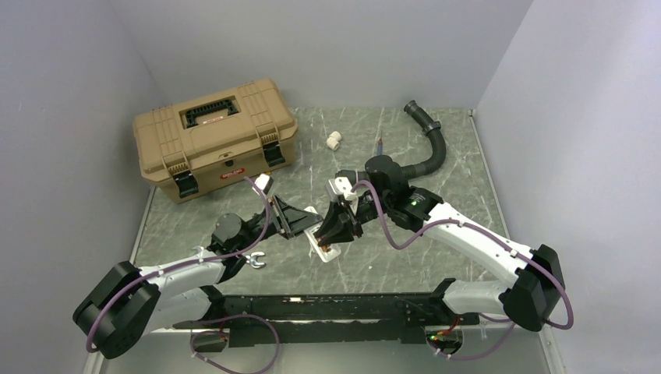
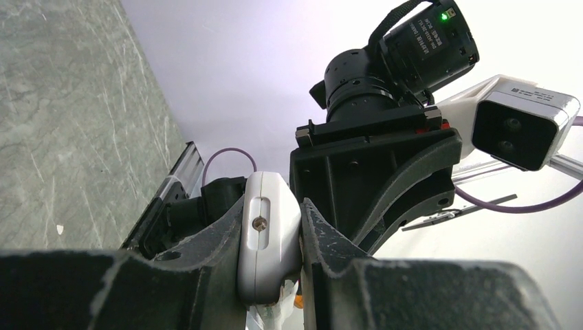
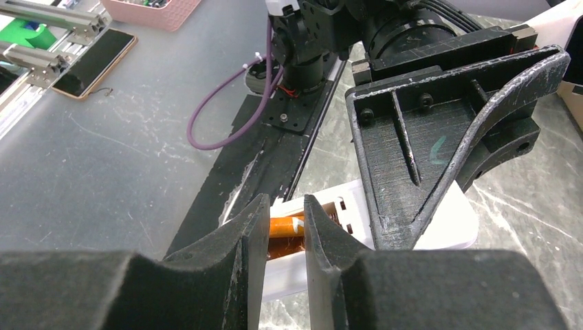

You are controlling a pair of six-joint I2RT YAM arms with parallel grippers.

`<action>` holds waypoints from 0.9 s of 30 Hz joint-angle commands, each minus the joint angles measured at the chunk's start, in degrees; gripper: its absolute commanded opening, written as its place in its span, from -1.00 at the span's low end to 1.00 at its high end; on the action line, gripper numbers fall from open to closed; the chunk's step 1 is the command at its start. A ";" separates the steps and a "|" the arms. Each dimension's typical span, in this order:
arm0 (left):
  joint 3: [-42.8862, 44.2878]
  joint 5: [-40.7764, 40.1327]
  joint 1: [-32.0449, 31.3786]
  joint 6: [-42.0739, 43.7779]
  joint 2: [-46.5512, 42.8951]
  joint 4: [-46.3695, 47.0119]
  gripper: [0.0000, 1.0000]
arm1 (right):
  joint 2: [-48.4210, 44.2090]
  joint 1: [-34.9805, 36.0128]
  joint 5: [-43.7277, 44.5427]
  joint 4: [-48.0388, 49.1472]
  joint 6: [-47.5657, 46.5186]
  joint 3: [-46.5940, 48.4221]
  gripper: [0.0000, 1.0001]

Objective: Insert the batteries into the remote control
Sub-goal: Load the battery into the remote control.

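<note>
The white remote control (image 1: 324,243) is held off the table between both arms, its back with the battery recess turned towards the right wrist view (image 3: 344,206). My left gripper (image 2: 271,261) is shut on one end of the remote (image 2: 268,234). My right gripper (image 3: 286,210) hovers right at the recess, jaws a narrow gap apart with nothing between them. Behind that gap an orange battery (image 3: 285,225) lies lengthwise in the recess. A bit of orange (image 2: 298,300) shows below the remote in the left wrist view. In the top view my right gripper (image 1: 335,232) covers the recess.
A tan toolbox (image 1: 214,136) stands at the back left. A white pipe fitting (image 1: 334,141), a thin red-and-blue stick (image 1: 379,145) and a black hose (image 1: 433,144) lie at the back. A silver wrench (image 1: 253,260) lies by my left arm.
</note>
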 commanded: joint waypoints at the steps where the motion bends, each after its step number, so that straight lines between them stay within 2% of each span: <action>1: 0.60 0.99 -0.24 -0.92 0.26 5.61 -1.00 | -0.83 -0.09 -1.22 3.24 0.81 1.28 -0.44; 13: 0.06 0.95 -0.22 -1.33 1.26 7.21 -1.00 | -3.48 -0.10 -1.50 10.00 6.53 0.12 -0.37; 22: -0.08 0.94 -0.24 -1.35 1.29 7.42 -1.00 | -8.73 -0.04 1.26 0.47 1.40 -2.36 -0.14; 27: -0.02 1.05 -0.26 -1.76 1.66 8.04 -1.00 | -8.93 -0.10 2.58 -3.39 -2.12 -2.99 -0.11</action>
